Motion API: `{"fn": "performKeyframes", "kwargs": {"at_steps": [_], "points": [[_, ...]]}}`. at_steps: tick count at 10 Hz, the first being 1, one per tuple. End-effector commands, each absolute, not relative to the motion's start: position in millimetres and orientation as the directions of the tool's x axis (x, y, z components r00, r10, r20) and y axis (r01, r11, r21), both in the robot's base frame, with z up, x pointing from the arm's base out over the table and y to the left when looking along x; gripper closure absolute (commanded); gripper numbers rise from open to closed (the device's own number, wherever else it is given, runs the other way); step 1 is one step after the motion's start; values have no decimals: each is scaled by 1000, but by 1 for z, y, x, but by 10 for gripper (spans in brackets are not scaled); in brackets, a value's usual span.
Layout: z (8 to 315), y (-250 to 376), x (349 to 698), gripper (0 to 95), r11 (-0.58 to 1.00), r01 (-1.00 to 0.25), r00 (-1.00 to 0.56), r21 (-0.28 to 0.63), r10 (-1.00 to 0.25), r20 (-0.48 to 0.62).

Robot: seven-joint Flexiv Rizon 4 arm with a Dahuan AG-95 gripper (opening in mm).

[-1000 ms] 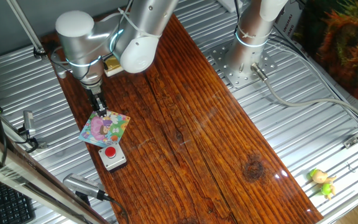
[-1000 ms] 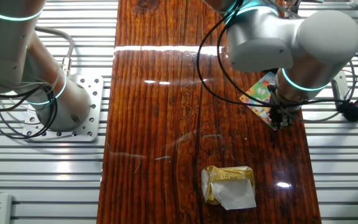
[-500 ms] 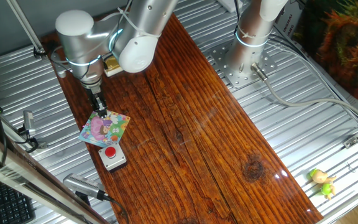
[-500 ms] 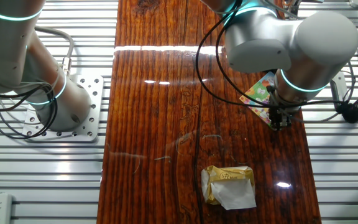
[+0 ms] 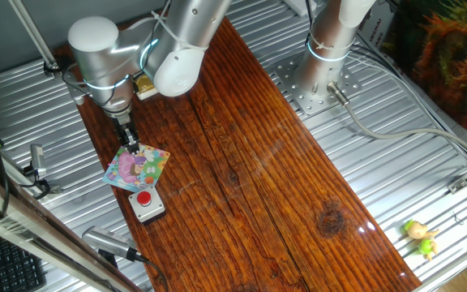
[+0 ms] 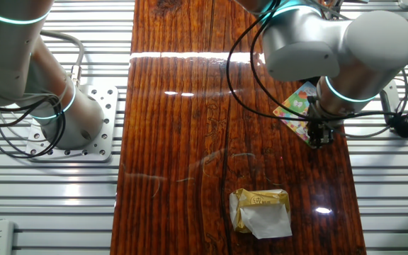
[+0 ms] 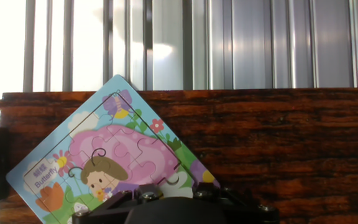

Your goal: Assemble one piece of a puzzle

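In the hand view the gripper hangs just over the near corner of the puzzle, which lies flat on the wooden bench by its edge; whether the jaws are parted cannot be told. The puzzle's label reads "Butterfly". A grey box with a red button sits just beside it.

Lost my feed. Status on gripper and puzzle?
Gripper down at puzzle edge, jaws not readable. Puzzle flat on table, near its edge. Red-button box right beside it.
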State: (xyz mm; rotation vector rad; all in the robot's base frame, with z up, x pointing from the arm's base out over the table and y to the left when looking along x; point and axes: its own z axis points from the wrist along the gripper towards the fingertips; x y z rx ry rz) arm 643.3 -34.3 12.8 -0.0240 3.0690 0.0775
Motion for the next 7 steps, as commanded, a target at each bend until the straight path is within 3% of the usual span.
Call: {"fn": "performKeyframes", "kwargs": {"at_steps": [1, 7], "points": [[14, -35, 642, 570, 999, -18, -998, 46, -15, -65], [15, -35, 642, 570, 999, -19, -998, 41, -16, -64]]}}
